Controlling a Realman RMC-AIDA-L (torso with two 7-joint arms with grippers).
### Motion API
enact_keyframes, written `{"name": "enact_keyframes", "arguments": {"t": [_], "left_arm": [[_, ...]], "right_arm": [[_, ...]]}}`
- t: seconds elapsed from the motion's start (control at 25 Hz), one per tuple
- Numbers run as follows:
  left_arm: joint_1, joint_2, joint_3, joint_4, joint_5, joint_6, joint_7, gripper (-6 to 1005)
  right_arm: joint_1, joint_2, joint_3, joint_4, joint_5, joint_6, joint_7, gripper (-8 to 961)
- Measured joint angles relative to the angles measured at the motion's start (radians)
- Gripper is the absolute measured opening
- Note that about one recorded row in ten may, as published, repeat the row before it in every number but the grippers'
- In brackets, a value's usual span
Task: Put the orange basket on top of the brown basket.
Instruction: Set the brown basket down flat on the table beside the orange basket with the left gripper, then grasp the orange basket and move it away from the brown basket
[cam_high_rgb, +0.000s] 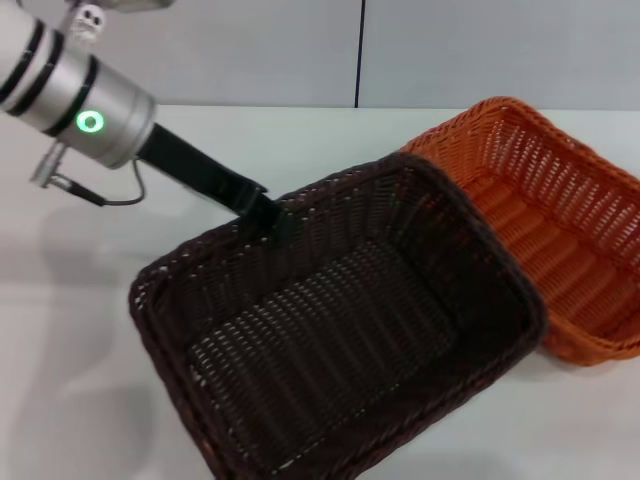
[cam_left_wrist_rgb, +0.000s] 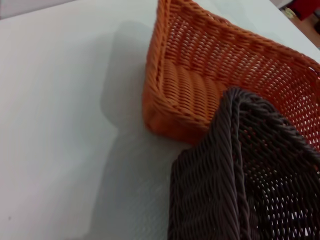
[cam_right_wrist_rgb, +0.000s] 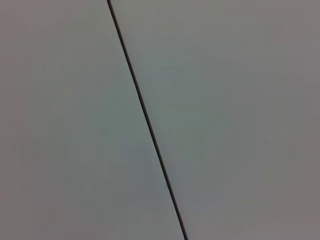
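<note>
The brown basket (cam_high_rgb: 340, 330), taken here as the landmark, occupies the near centre of the white table (cam_high_rgb: 80, 330) in the head view; it appears tilted, its near-left corner low and its far-right rim raised and overlapping the edge of the orange basket (cam_high_rgb: 560, 230), which sits just beyond and to the right of it, flat on the table. The left wrist view confirms the relation: the brown rim (cam_left_wrist_rgb: 235, 150) lies in front of and against the orange basket's wall (cam_left_wrist_rgb: 200, 65), with bare table beside both. The left gripper (cam_high_rgb: 268, 215) reaches in from the far-left side of the brown basket and meets its far rim; its dark fingers seem to close on that rim, though the exact bite is hard to resolve against the dark weave. The right gripper does not appear in any view, and its wrist camera shows only a pale panelled surface with one dark seam (cam_right_wrist_rgb: 145, 115). Judged against the task, the stacking is not done: the orange basket rests on the table rather than on the brown one, and the arm at work engages the brown basket instead. Lifting and placing the orange basket remains entirely ahead.
</note>
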Motion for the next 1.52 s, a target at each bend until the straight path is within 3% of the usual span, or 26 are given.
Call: {"name": "enact_keyframes", "arguments": {"t": [0.32,0.8,0.92,1.12,1.28,1.36,1.4,1.52], "left_arm": [[-0.037,-0.004,0.008,0.081,0.004,0.068,0.027,307],[0.028,0.007,-0.045,0.010,-0.038,0.086,0.013,326],[0.048,0.014,-0.046,-0.002,-0.085,0.089,0.029,457],[0.095,0.015,-0.047,-0.035,-0.204,0.120,0.092,667],[0.142,0.003,-0.047,-0.062,-0.325,0.186,0.186,812],[0.155,-0.001,-0.047,-0.067,-0.364,0.209,0.215,859],[0.161,-0.003,-0.047,-0.067,-0.386,0.222,0.231,858],[0.167,-0.005,-0.047,-0.062,-0.429,0.260,0.260,855]], "right_arm": [[-0.010,0.002,-0.003,0.016,0.000,0.000,0.000,790],[-0.019,-0.005,-0.062,0.009,-0.001,0.006,0.021,790],[-0.037,-0.019,-0.134,-0.017,-0.002,0.013,0.085,790],[-0.087,-0.084,-0.314,-0.087,-0.107,0.007,0.386,790],[-0.138,-0.169,-0.390,-0.240,-0.474,-0.062,0.823,790],[-0.152,-0.216,-0.355,-0.342,-0.742,-0.176,1.090,790],[-0.153,-0.228,-0.338,-0.373,-0.820,-0.215,1.170,790],[-0.123,-0.265,-0.155,-0.529,-1.203,-0.470,1.482,790]]}}
